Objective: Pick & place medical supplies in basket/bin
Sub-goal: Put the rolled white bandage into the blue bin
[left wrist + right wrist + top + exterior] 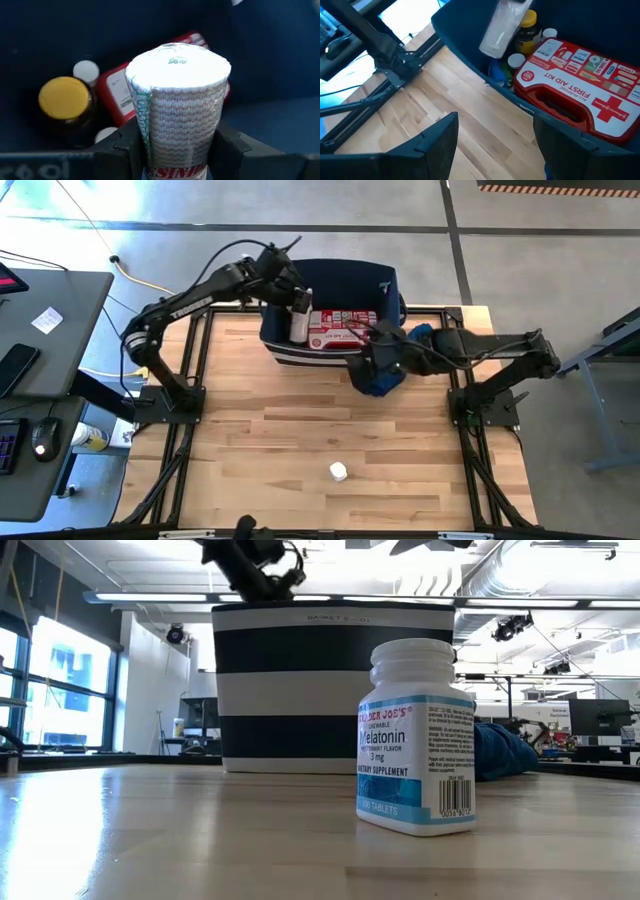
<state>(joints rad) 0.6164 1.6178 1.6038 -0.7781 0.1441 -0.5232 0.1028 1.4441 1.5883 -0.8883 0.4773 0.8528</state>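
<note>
The navy bin [385,285] stands at the table's far middle, striped white in the low view [335,685]. Inside it lie the red-and-white first aid pouch [580,87], the amber yellow-capped bottle [65,97] and small white caps [86,70]. My left gripper [298,305] hangs over the bin's left part, shut on a white wrapped bandage roll [177,100]. My right gripper [495,135] is open above the table at the bin's near wall, touching nothing. A small white melatonin bottle [338,471] stands upright on its base near the table's near edge [415,740]. My left gripper pinches the bandage roll between its two fingers [227,145], which sit on opposite sides of the roll's upper part [175,155]. The fingers come from above, pointing down, along the roll. The roll [502,27] hangs tilted below them, lifted clear over the bin's contents.
A royal-blue fabric bundle [378,383] [505,750] lies on the table under my right wrist, just near of the bin. The bin's rim and walls [465,47] stand between my right gripper and the supplies. Bare wood [300,430] spreads around the melatonin bottle.
</note>
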